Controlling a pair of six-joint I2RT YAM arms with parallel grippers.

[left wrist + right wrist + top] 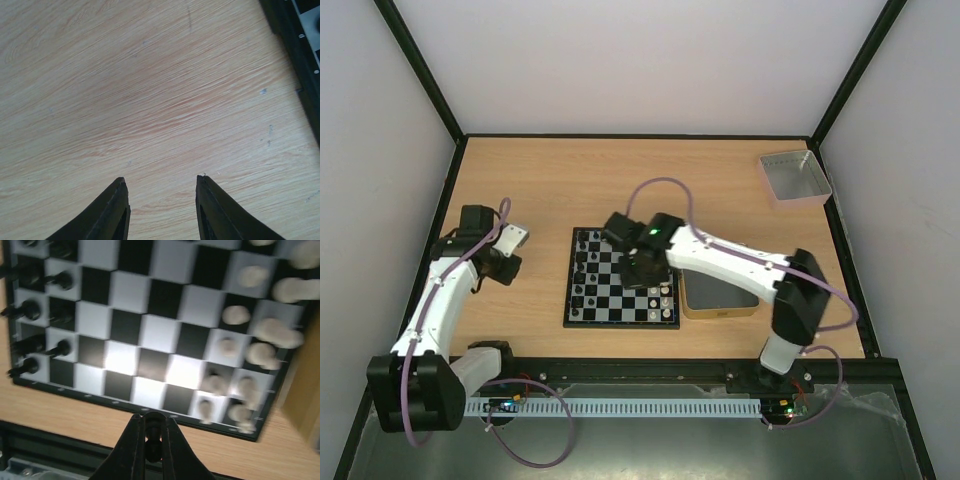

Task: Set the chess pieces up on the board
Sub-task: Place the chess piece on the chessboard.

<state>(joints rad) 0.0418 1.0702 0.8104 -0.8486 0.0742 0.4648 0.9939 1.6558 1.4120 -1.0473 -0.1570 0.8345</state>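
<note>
The board (620, 300) lies mid-table, with black pieces (582, 270) down its left columns and cream pieces (664, 300) at its right edge. In the right wrist view the board (150, 330) fills the frame, with black pieces (30, 310) at the left and blurred cream pieces (260, 335) at the right. My right gripper (152, 427) is shut on a small black chess piece (153, 437) and holds it above the board. It also shows in the top view (638, 268), over the board's right half. My left gripper (162, 182) is open and empty over bare wood, left of the board (505, 262).
A gold-rimmed square tin (720, 297) sits just right of the board, under the right arm. A clear grey tray (795, 177) stands at the far right corner. The board's black border crosses the left wrist view's right edge.
</note>
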